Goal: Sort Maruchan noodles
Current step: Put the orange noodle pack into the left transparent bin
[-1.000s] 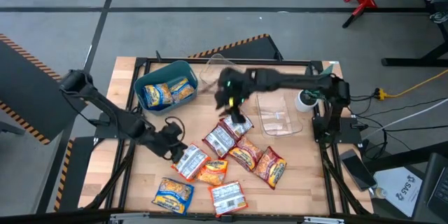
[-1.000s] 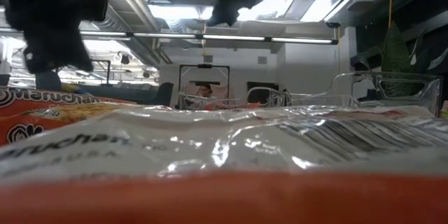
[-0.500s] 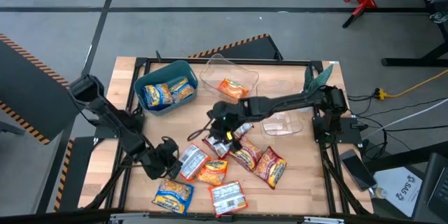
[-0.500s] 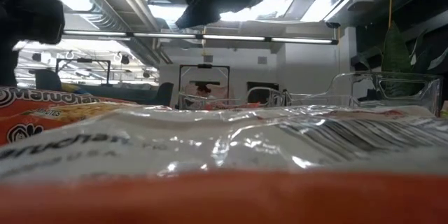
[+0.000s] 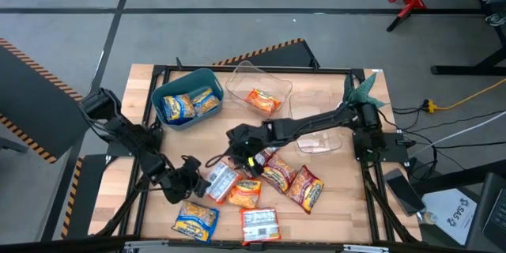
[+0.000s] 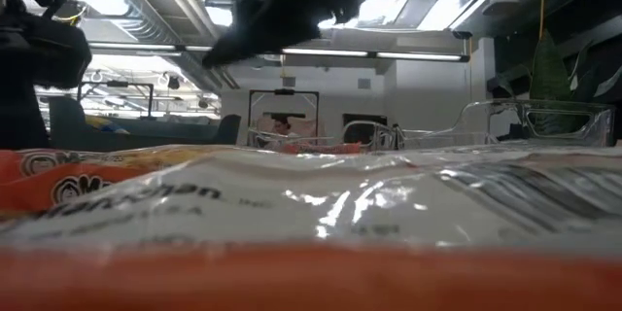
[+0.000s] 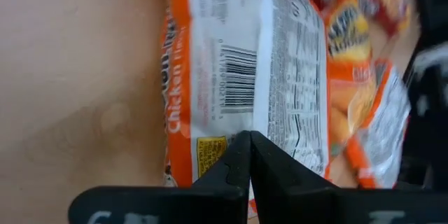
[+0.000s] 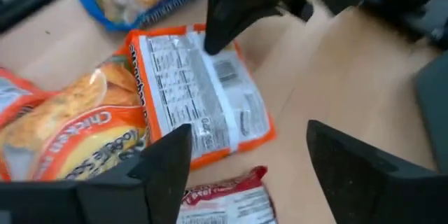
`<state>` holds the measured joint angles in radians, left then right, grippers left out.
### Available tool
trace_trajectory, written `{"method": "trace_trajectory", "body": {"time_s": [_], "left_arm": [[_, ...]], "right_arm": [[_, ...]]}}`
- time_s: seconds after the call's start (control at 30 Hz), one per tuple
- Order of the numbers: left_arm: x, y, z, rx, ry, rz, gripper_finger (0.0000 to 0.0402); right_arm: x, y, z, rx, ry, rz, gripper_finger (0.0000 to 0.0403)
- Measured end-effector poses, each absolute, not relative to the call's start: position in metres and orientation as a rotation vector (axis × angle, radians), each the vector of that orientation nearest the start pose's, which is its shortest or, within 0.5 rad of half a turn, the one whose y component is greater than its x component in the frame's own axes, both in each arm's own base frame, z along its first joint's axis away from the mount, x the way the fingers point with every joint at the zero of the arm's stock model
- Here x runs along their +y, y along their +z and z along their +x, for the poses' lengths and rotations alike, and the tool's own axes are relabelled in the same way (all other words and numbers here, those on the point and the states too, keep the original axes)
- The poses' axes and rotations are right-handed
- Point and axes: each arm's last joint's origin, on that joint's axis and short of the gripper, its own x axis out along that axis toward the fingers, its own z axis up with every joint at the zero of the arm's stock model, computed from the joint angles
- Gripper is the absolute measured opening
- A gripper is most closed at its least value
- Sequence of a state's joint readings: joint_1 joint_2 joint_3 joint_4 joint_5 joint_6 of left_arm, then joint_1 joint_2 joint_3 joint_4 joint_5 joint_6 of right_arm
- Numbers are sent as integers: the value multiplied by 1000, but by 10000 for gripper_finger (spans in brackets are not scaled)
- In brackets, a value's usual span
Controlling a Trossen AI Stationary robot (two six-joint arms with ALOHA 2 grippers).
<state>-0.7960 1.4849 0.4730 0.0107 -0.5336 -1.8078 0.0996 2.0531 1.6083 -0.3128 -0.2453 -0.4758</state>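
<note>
Several Maruchan noodles packets lie flat on the wooden table's near half: a face-down orange-and-white one (image 5: 220,182), an orange one (image 5: 245,194), red ones (image 5: 307,188), and a blue-yellow one (image 5: 195,220). More blue-yellow packets fill the teal bin (image 5: 207,77). One orange packet (image 5: 263,100) lies in a clear container (image 5: 241,79). My left gripper (image 5: 196,180) is shut at the face-down packet's left end. My right gripper (image 5: 241,149) hovers open above the pile, over a red-white packet (image 8: 224,203). My left gripper has its shut fingertips (image 7: 248,147) on the face-down orange-and-white packet's end (image 7: 210,150), below the barcode. It comes slanting down from the table's left. The packet lies flat on the table.
A second clear container (image 5: 316,138) stands right of the pile, under my right arm. A white-and-orange packet (image 5: 259,223) lies near the front edge. Bare wood shows at the table's near left (image 5: 162,213) and right (image 5: 348,198).
My right gripper has swung from over the far clear container toward the near left and down over the pile, uncovering the orange packet in that container. My left gripper has gone toward the near edge and down onto the face-down packet, which has shifted slightly.
</note>
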Motion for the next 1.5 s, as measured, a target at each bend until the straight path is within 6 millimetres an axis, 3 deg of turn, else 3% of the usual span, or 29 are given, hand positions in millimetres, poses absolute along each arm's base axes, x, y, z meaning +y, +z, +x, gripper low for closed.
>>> {"method": "trace_trajectory", "body": {"time_s": [0.1, 0.4, 0.67, 0.8, 0.97, 1.33, 1.5], "left_arm": [[-144, 108, 168, 598, 568, -1128, 0], [-123, 101, 173, 484, 683, -1196, 0], [-95, 117, 166, 257, 809, -1148, 0], [-94, 133, 164, 374, 716, -1115, 0], [-93, 143, 159, 324, 696, -1093, 0], [-100, 113, 160, 557, 778, -1098, 0], [-102, 103, 160, 599, 815, -1089, 0]], "right_arm": [[51, 212, 458, 716, 432, -345, 273], [38, 212, 461, 724, 314, -323, 258], [28, 211, 462, 749, 231, -214, 257], [25, 211, 462, 757, 207, -176, 257], [26, 211, 462, 755, 205, -163, 257], [26, 212, 463, 743, 176, -142, 257], [19, 212, 463, 753, 116, -2, 257]]}}
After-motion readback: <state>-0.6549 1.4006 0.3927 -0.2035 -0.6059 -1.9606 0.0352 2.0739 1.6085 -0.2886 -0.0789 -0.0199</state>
